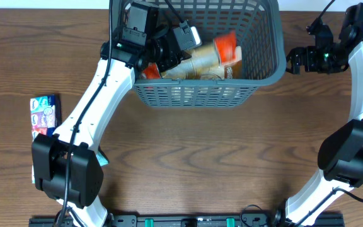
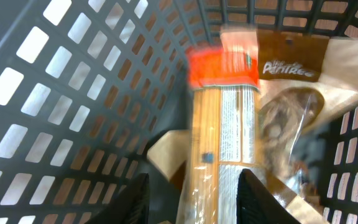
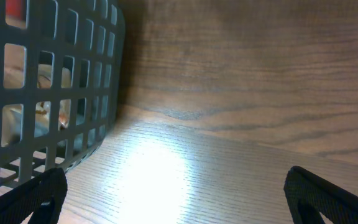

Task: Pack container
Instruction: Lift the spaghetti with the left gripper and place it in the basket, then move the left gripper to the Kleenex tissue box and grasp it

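- Reaching over the left rim, my left claw [image 1: 169, 55] sits inside the container [image 1: 266, 44], high above the goods already lying there.
- Container: large dark grey plastic basket with slotted lattice walls, standing at the far middle of the wooden table [image 1: 188, 157]. Its top edge runs out of the overhead view.
- Left claw [image 2: 194, 186], state: jaws parted, with a packet of spaghetti [image 2: 222, 143] lying lengthwise between the two fingers [image 2: 135, 199]. One finger looks close against the packet and the other stands clear of it, so I have no grip on it.
- Spaghetti packet: clear wrapper with an orange band at its far end, just let go, still dropping onto the other goods and pointing away from my left wrist.
- Brown paper bag [image 2: 328, 68]: printed label and clear window, lying just beside the spaghetti on the side towards the near lattice wall. The wrist view is blurred, so its wording is not fully legible.
- Right claw [image 1: 293, 62]: outside the basket, near its right wall, above bare table.
- Right claw [image 3: 176, 193], state: fingers [image 3: 23, 199] spread wide, nothing between them. The basket wall [image 3: 42, 81] stands to one side, apart from them.
- Blue printed packet [image 1: 45, 115]: flat on the table, well apart from the basket, beside my left arm's base.
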You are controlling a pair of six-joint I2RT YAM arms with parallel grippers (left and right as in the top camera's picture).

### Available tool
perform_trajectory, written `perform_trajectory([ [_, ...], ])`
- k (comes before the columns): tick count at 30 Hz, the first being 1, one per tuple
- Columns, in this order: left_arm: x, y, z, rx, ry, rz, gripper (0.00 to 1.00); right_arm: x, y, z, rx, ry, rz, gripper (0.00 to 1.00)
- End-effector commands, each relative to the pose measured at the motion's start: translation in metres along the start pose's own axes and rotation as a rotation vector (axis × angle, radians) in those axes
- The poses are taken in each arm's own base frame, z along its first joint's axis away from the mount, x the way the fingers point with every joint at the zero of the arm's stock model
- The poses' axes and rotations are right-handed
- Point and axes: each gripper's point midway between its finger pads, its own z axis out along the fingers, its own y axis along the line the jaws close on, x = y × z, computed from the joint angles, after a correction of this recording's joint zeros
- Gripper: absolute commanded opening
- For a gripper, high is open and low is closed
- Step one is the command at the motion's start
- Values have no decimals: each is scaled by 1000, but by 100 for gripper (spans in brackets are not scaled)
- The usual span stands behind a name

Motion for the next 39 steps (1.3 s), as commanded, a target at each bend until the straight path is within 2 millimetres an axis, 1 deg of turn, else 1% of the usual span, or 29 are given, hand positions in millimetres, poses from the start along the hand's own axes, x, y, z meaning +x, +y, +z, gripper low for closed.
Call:
perform_trajectory([
  [1, -14, 8, -12, -22, -35, 12, 36, 2, 3, 1, -10, 6, -11, 99],
  [3, -18, 9, -16, -29, -43, 3, 39, 2, 3, 1, -10, 6, -11, 99],
  [4, -21, 9, -20, -35, -49, 1, 45, 2, 3, 1, -10, 6, -11, 99],
  [5, -25, 10, -24, -43, -57, -5, 66, 2, 3, 1, -10, 6, -11, 99],
  [7, -35, 13, -39, -69, -77, -25, 97, 1, 2, 1, -10, 4, -12, 99],
  [8, -40, 16, -48, -89, -89, -44, 99, 1, 2, 1, -9, 3, -12, 99],
  [10, -45, 30, -70, -162, -101, -132, 99, 1, 2, 1, -9, 3, -12, 99],
  [12, -46, 46, -96, -252, -108, -229, 98, 1, 2, 1, -10, 4, -12, 99],
  [14, -47, 59, -128, -330, -127, -313, 99, 2, 2, 1, -10, 4, -12, 99],
  [17, -50, 68, -171, -402, -177, -390, 98, 2, 2, 1, -10, 4, -12, 99],
  [19, -46, 71, -203, -450, -193, -456, 99, 1, 2, 1, -8, 2, -12, 99],
  [20, -39, 72, -215, -479, -185, -491, 99, 1, 2, 1, -8, 0, -12, 99],
  [21, -29, 74, -229, -522, -165, -543, 99, 0, 2, 1, -7, 0, -13, 99],
  [24, 15, 76, -270, -665, -70, -721, 98, 0, 2, 1, -7, -3, -13, 99],
  [26, 39, 70, -289, -712, -5, -793, 99, 0, 2, 1, -7, -3, -13, 99],
  [29, 72, 53, -309, -736, 78, -916, 99, 0, 2, 1, -7, -2, -13, 99],
  [34, 125, 19, -324, -725, 242, -1138, 98, 1, 2, 1, -9, 3, -11, 99],
  [36, 140, 9, -327, -718, 291, -1211, 99, 1, 2, 1, -9, 2, -11, 99],
  [39, 162, -5, -326, -703, 361, -1279, 99, 1, 2, 1, -8, 2, -12, 99],
])
